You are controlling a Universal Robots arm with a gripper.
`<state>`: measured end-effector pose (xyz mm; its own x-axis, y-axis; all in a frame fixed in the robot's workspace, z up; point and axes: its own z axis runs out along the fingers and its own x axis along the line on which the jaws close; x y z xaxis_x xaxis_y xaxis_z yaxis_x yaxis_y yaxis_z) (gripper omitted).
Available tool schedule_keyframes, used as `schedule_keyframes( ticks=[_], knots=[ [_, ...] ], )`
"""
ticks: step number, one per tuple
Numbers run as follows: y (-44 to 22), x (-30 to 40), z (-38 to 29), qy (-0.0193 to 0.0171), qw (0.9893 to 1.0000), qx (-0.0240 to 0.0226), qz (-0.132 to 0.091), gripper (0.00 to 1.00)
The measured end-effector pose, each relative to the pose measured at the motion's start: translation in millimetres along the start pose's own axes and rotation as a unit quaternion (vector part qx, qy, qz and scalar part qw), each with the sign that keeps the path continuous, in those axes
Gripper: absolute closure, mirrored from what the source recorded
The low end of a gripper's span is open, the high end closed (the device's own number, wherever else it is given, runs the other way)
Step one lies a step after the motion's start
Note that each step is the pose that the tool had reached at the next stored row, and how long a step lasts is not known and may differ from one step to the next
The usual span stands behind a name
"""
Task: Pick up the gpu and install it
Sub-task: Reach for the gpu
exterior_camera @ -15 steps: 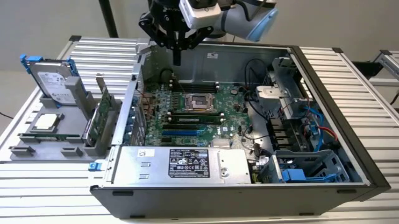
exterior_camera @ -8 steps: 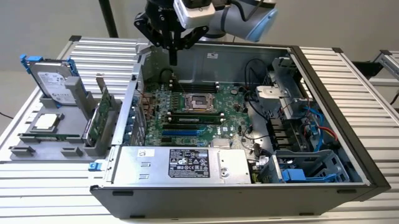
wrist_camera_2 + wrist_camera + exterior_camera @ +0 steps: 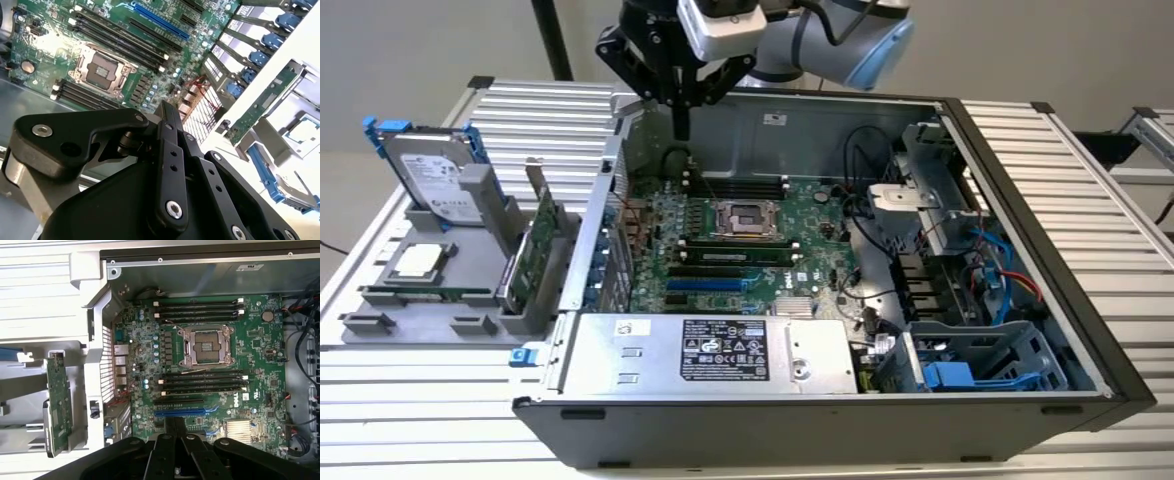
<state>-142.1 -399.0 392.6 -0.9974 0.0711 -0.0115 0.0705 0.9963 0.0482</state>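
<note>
Ribbed white table (image 3: pixel 1067 150) carries an open computer case (image 3: pixel 787 420), and the claw (image 3: pixel 680 128) hangs over the far edge of its motherboard (image 3: pixel 827 270). Its fingers are pressed together with nothing between them, as both wrist views also suggest. We find the gpu (image 3: pixel 536 255) well apart from the claw and lower than it, beyond the case's rear wall (image 3: pixel 100 365). It stands on edge in a grey holder (image 3: pixel 520 300), near a hard drive (image 3: pixel 434 175). We judge that work on the card has not yet begun. Our worries are these. The rear wall rises between claw and card, so a low sideways pass could strike it. Fingers closed like this cannot straddle the board and would butt against its top edge. The card is thin and upright, so an off-centre pinch could tilt it in the holder or let it slip. At the blue slot (image 3: pixel 187 411) on the board below the claw, a tilted card could jam, or its bracket could snag the wall's openings.
</note>
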Motion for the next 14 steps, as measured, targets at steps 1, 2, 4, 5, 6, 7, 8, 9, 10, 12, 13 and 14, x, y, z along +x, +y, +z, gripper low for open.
schedule_keyframes(
  ticks=[1,2,4,5,6,7,8,9,10,12,13,14],
  knots=[
    [-0.1,1.1,0.0,0.0,1.0,0.0,0.0,1.0],
    [-0.2,2.4,0.0,0.0,1.0,0.0,0.0,1.0],
    [-0.3,4.6,-0.1,0.0,1.0,0.0,0.0,1.0],
    [-0.4,5.6,-0.1,0.0,1.0,0.0,0.0,1.0],
    [-0.5,6.6,-0.1,0.0,1.0,0.0,0.0,1.0],
    [-0.5,7.7,-0.1,0.0,1.0,0.0,0.0,1.0],
    [-0.6,8.8,-0.1,0.0,1.0,0.0,0.0,1.0],
    [-0.7,9.9,-0.1,0.0,1.0,0.0,0.0,1.0],
    [-0.8,11.0,-0.2,0.0,1.0,0.0,0.0,1.0],
    [-0.9,13.1,-0.2,0.0,1.0,0.0,0.0,1.0],
    [-1.0,14.0,-0.2,0.0,1.0,0.0,0.0,1.0],
    [-1.1,15.0,-0.2,0.0,1.0,-0.0001,0.0,1.0]
  ],
)
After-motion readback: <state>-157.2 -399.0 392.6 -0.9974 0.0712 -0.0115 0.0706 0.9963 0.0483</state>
